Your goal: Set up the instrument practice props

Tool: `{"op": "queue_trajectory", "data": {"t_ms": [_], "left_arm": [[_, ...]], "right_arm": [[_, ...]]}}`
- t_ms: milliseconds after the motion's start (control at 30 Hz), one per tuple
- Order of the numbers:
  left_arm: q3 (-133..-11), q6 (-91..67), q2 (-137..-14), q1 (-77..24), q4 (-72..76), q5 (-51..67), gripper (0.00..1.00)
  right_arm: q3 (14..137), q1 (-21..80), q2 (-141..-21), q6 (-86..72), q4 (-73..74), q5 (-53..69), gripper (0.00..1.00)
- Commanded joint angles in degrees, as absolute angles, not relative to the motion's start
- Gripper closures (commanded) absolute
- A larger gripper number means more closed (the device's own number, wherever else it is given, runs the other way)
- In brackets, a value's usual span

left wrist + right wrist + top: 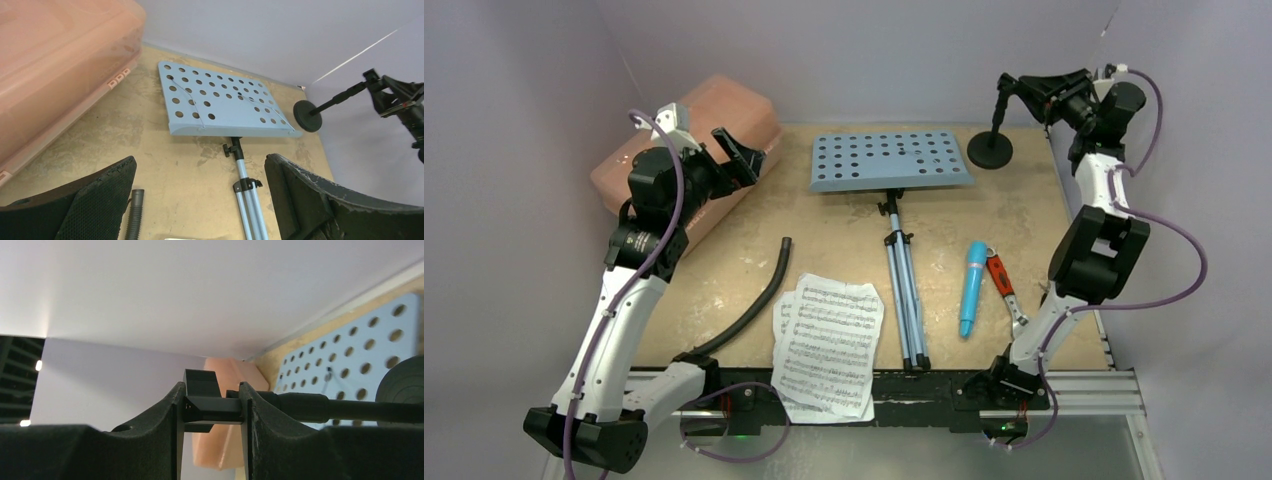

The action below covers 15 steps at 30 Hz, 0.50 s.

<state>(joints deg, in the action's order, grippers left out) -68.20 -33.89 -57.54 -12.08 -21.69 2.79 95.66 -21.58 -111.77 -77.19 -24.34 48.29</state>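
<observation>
The light-blue perforated music stand [892, 160] [220, 100] lies flat on the table, its folded tripod legs [904, 290] pointing toward me. Two white sheet-music pages [829, 345] overlap at the near edge. The turquoise microphone [972, 288] lies right of the tripod. The black mic stand [990, 150] [325, 407] is at the back right corner, and my right gripper [1027, 88] [212, 407] is shut on the clip at its top. My left gripper [724, 150] [200, 200] hangs open beside the salmon-pink case, holding nothing.
The salmon-pink case [694, 140] [60, 65] fills the back left. A curved black hose [749, 305] [134, 220] lies left of the pages. A red-handled tool [1002, 285] rests beside the microphone. Walls stand close on three sides.
</observation>
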Motion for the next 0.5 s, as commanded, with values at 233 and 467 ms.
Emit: {"op": "queue_trajectory", "data": {"t_ms": [233,467], "left_arm": [[-67.6,-36.0,-58.4,-11.9,-18.0,7.3,0.01],[-67.1,-36.4,-58.5,-11.9,-17.1,7.4,0.01]], "right_arm": [[80.6,-28.9,-103.9,-73.3,-30.6,47.5,1.00],[80.5,-31.8,-104.1,-71.5,-29.7,49.0,1.00]]}}
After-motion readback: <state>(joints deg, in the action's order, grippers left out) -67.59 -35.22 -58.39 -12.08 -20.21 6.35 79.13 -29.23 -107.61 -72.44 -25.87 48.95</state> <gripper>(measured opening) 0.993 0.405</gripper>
